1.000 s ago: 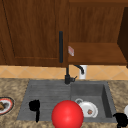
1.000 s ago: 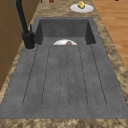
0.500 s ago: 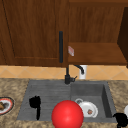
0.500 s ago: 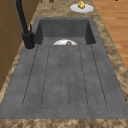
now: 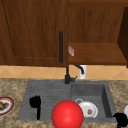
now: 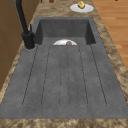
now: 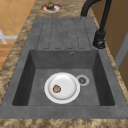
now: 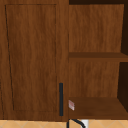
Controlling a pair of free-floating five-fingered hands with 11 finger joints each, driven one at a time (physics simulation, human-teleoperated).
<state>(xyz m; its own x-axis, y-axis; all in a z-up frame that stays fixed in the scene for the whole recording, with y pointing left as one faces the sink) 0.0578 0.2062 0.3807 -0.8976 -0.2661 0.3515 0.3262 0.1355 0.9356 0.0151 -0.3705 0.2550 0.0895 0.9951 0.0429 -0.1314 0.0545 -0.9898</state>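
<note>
In the front view my left hand (image 5: 35,102) hangs over the ribbed draining board (image 5: 45,95), left of a big red ball (image 5: 67,115) at the sink's front edge. My right hand (image 5: 121,118) floats low at the front right corner, beside the basin (image 5: 106,100). Neither hand touches anything I can see. Inside the basin lies a white plate (image 5: 87,108) with a small brown morsel (image 7: 57,88) on it, next to the drain (image 7: 82,80).
A black faucet (image 5: 67,77) stands behind the sink. A red-rimmed plate with food (image 5: 5,105) sits on the left counter, and a white plate with a yellow item (image 6: 81,6) on the right. Above are a shut cabinet door (image 8: 32,57) and open shelves (image 8: 97,106) with a small pink object (image 8: 71,105).
</note>
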